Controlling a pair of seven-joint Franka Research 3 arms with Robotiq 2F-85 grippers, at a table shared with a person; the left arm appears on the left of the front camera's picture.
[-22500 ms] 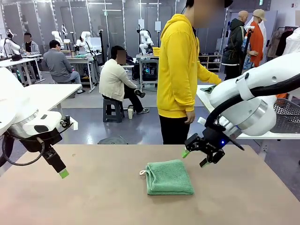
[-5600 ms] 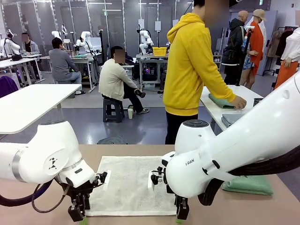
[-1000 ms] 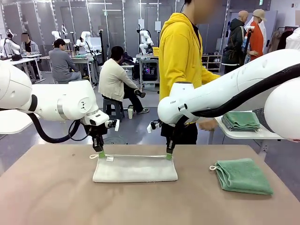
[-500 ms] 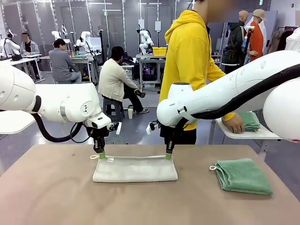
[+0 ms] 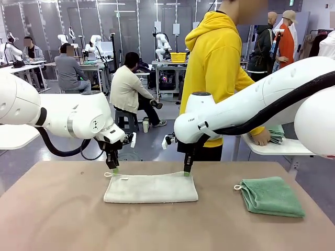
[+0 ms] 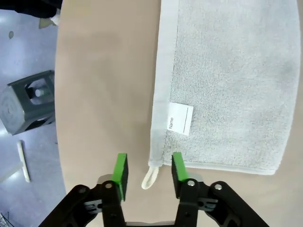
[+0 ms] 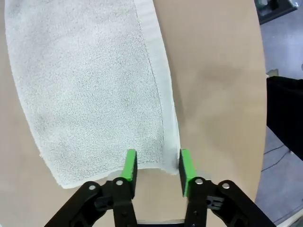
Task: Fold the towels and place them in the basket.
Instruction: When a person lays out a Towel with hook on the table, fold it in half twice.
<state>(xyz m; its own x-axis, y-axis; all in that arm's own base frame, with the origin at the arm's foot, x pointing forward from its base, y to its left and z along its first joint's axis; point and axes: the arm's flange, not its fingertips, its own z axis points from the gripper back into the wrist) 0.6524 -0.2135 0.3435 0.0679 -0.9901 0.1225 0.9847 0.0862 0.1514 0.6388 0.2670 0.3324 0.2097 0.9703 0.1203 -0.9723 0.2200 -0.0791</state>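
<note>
The cream-white towel (image 5: 151,188) lies folded in half, flat on the table's middle. My left gripper (image 5: 113,168) hovers open just above its far left corner, and my right gripper (image 5: 186,171) hovers open above its far right corner. In the left wrist view the left gripper (image 6: 148,170) stands over the towel (image 6: 227,85) corner, with the white loop (image 6: 149,177) and name label (image 6: 180,125) below. In the right wrist view the right gripper (image 7: 156,171) straddles the hem of the towel (image 7: 90,90) without touching it. The green towel (image 5: 272,196) lies folded at the right. The basket is hidden.
A person in a yellow hoodie (image 5: 220,73) stands at the far side, one hand (image 5: 260,137) on a stack of towels on a white side table (image 5: 272,149). A grey stool (image 6: 28,101) stands on the floor past the table's far edge.
Both grippers have opened, let go of the cream-white towel's far corners and risen slightly. The towel now lies flat. The person has reached toward the side table.
</note>
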